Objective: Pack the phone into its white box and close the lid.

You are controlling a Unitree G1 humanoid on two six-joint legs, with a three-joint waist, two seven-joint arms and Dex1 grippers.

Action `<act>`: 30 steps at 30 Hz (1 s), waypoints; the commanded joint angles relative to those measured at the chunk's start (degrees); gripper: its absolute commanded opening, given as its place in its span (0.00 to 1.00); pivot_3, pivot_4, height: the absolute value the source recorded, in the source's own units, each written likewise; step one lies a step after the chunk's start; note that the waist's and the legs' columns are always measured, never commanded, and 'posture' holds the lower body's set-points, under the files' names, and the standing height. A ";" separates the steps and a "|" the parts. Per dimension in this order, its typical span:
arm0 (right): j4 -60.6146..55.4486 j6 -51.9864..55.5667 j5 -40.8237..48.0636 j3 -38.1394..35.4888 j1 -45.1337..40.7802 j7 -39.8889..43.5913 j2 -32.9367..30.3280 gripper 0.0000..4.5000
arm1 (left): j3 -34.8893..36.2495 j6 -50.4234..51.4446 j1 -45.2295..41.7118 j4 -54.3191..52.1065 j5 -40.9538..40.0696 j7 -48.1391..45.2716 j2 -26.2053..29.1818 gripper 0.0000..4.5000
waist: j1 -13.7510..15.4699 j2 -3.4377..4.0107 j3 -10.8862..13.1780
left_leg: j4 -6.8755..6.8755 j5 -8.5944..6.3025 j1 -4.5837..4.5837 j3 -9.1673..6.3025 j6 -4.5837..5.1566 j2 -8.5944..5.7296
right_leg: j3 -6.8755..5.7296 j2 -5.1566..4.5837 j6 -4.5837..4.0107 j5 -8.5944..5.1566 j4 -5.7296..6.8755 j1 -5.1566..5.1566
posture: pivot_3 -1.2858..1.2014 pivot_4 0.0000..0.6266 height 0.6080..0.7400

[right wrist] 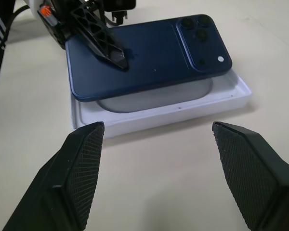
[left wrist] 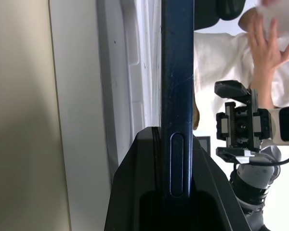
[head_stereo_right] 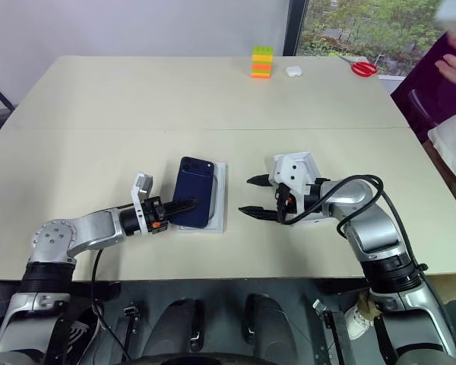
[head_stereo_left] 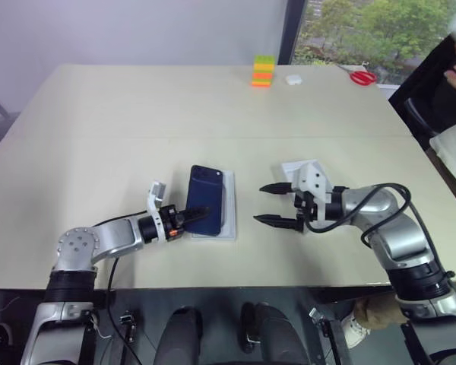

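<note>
The phone (head_stereo_left: pixel 207 199) sits just left of the frame's centre, back up and tilted, its near end pinched between the 2 fingers of the left gripper (head_stereo_left: pixel 196 214) above the white box (head_stereo_left: pixel 229 220), which lies on the table (head_stereo_left: pixel 137 129). Right of centre, the right gripper (head_stereo_left: pixel 274 204) hovers with fingers spread wide, empty. Behind it lies a white piece, perhaps the lid (head_stereo_left: pixel 292 168). Toy blocks (head_stereo_left: pixel 262 71) and scissors (head_stereo_left: pixel 362 76) sit at upper right.

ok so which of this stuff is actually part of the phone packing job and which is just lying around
Part of the job:
- phone, gripped by the left hand
- white box under it
- lid, behind the open right hand

Lying about:
- coloured block stack
- red scissors
- small white item
</note>
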 commanded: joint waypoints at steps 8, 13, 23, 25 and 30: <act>0.51 -3.02 -1.49 1.27 -2.12 -1.68 1.80 0.85 | 1.66 2.52 -2.42 -1.57 1.57 0.45 -1.89 0.94 | -0.11 0.00 0.00 | 0.03 0.01 0.15 -0.02 -0.01 0.00 | -0.01 0.01 0.04 -0.02 0.02 0.15 | 0.52 0.24 1.00; 1.31 -3.68 -1.75 1.55 -2.74 -2.33 2.73 0.85 | 1.87 4.99 -2.68 -4.49 2.03 0.44 0.84 0.94 | -0.40 0.00 0.00 | 0.01 0.01 0.18 -0.04 -0.01 0.05 | -0.01 0.08 0.03 -0.02 0.03 0.15 | 0.52 0.24 1.00; 3.59 -5.81 -2.90 2.28 -3.39 -2.16 3.46 0.85 | 3.08 6.24 -2.49 -8.95 -0.33 0.16 5.36 0.94 | -0.36 0.01 0.00 | -0.03 0.01 0.17 -0.02 -0.01 0.06 | 0.00 0.07 0.02 -0.02 0.03 0.12 | 0.52 0.24 1.00; 4.05 -6.39 -3.31 2.59 -3.58 -2.16 3.82 0.85 | 2.77 6.00 -2.74 -9.22 0.42 0.17 5.52 0.94 | -0.31 0.01 0.00 | -0.03 0.01 0.17 -0.03 -0.01 0.06 | 0.00 0.07 0.01 -0.01 0.03 0.12 | 0.52 0.24 1.00; 4.86 -7.19 -3.80 2.83 -4.24 -2.37 4.39 0.85 | 1.45 6.13 -3.60 -8.10 2.30 -0.45 4.40 0.94 | -0.14 0.01 0.00 | -0.03 0.01 0.16 -0.01 -0.01 0.05 | 0.00 0.06 0.01 -0.01 0.03 0.12 | 0.52 0.24 1.00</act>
